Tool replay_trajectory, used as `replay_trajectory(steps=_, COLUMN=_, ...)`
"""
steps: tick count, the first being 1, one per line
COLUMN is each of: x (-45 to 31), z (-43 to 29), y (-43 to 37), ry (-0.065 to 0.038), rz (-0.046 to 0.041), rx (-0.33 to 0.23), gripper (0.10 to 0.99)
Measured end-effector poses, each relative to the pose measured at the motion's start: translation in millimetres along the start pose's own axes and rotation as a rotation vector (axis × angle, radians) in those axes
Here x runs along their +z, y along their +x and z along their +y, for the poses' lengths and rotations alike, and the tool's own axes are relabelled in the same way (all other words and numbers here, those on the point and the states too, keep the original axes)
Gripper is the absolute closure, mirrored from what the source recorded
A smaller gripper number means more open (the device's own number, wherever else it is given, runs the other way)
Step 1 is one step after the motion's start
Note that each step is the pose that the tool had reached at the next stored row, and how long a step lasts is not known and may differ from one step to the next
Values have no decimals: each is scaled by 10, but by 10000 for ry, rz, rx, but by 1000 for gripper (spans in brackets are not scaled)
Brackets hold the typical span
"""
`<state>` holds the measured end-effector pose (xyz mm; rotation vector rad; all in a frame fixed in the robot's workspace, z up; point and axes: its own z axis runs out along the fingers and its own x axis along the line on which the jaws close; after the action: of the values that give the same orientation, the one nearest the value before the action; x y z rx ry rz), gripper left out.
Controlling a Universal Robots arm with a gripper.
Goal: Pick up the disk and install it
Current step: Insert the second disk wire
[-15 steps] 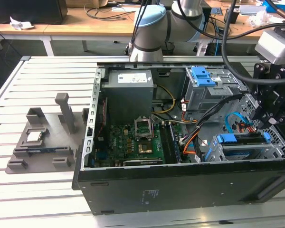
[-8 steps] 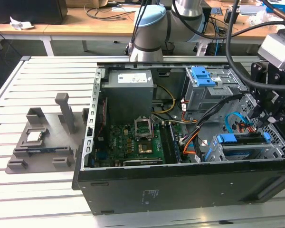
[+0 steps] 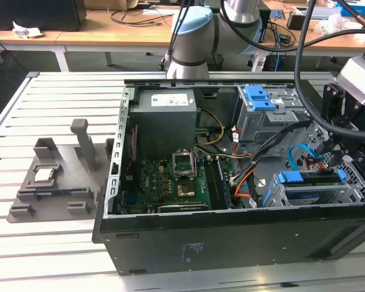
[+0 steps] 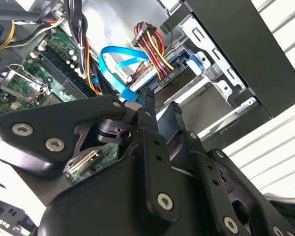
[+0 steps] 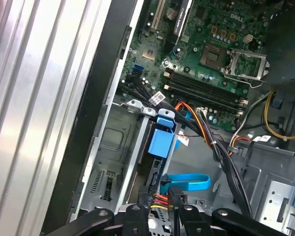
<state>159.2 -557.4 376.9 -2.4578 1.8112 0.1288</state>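
Note:
The disk, silver with blue rails, sits on edge in the drive cage at the exterior view's lower right corner of the open computer case. In the first wrist view the disk runs edge-on down into that cage. My gripper reaches into the case at the disk's end nearest the exterior view's right. In both wrist views the black fingers stand close together and parallel, over the wires by the disk's end: gripper, gripper. A blue rail shows just beyond the fingertips.
A blue data cable and red-yellow power wires hang close by the fingers. The motherboard, power supply and an upper cage with a blue latch crowd the case. A grey fixture with a square chip lies outside.

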Motion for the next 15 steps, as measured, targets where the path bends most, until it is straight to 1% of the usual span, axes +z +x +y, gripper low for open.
replay_trajectory(steps=1, x=9, z=5, y=16, ry=27, rz=-105, rx=-43, gripper=784)
replay_trajectory(steps=3, x=23, z=22, y=35, ry=59, rz=-214, rx=-63, gripper=784)
replay_trajectory(steps=6, x=38, z=39, y=47, ry=84, rz=-297, rx=-66, gripper=784)
replay_trajectory(steps=7, x=47, z=56, y=57, ry=103, rz=-356, rx=-68, gripper=784)
replay_trajectory(steps=8, x=49, z=72, y=63, ry=116, rz=-397, rx=-68, gripper=784)
replay_trajectory(steps=10, x=54, z=90, y=73, ry=130, rz=-443, rx=-68, gripper=784)
replay_trajectory(steps=15, x=77, z=104, y=98, ry=148, rz=-501, rx=-70, gripper=784)
